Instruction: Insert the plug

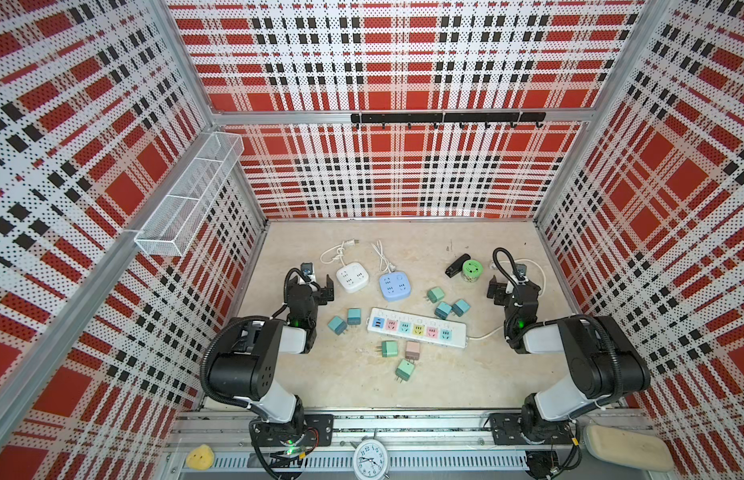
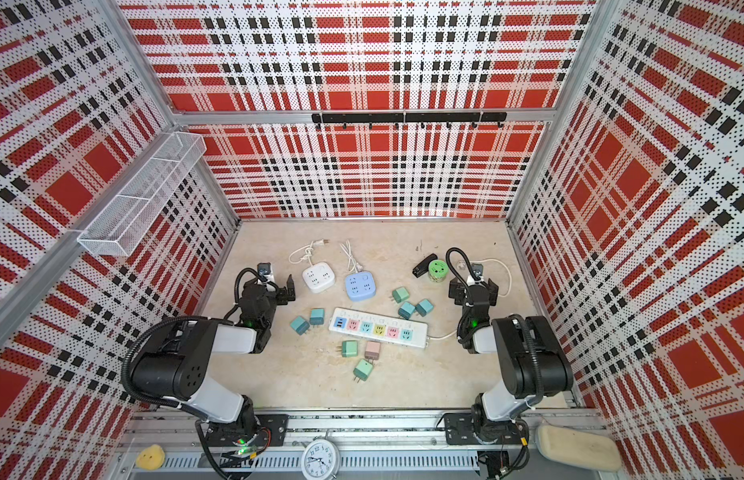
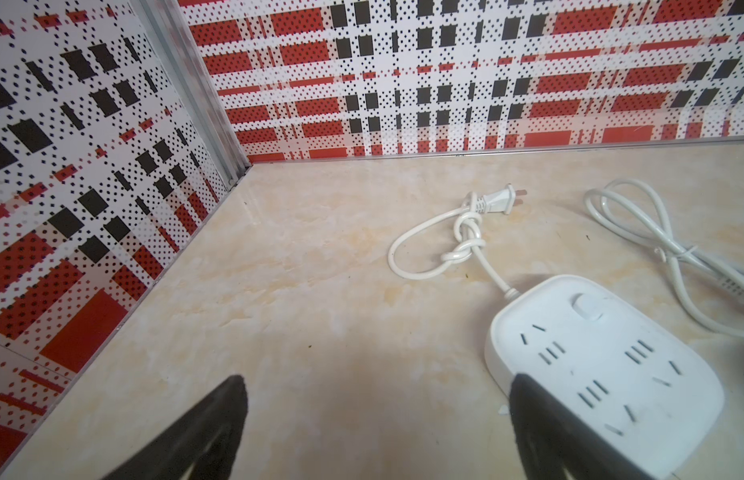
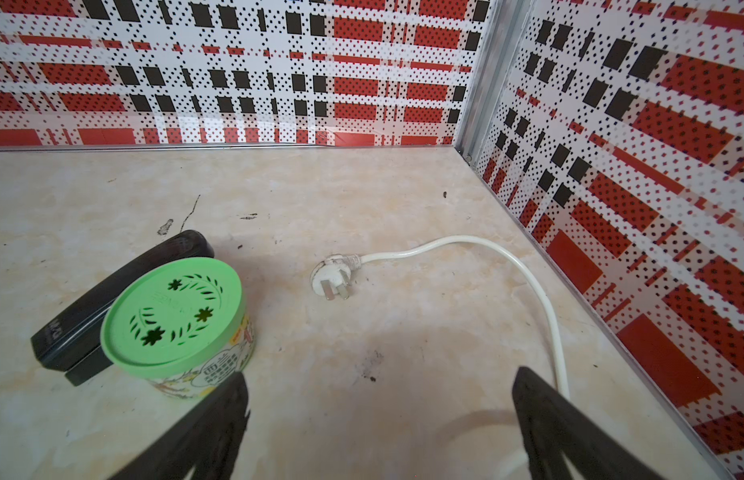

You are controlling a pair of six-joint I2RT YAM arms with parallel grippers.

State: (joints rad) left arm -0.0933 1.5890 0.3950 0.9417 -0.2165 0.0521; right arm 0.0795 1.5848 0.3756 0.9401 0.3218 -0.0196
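Note:
A long white power strip (image 1: 418, 328) (image 2: 378, 328) with coloured sockets lies mid-table. Several small teal, green and pink plugs lie loose around it, such as a green one (image 1: 389, 348) and a pink one (image 1: 412, 351). The strip's own corded plug (image 4: 332, 276) lies at the back right. My left gripper (image 1: 311, 286) (image 3: 378, 378) hovers open and empty beside the white cube socket (image 1: 352, 277) (image 3: 590, 365). Over bare table by the strip's cord, my right gripper (image 1: 515, 286) (image 4: 380, 372) is also open and holds nothing.
A blue cube socket (image 1: 395, 286) sits right of the white one, whose knotted cord ends in a two-pin plug (image 3: 497, 201). A green-lidded jar (image 4: 175, 316) and black stapler (image 4: 112, 299) stand back right. A wire basket (image 1: 187, 199) hangs on the left wall.

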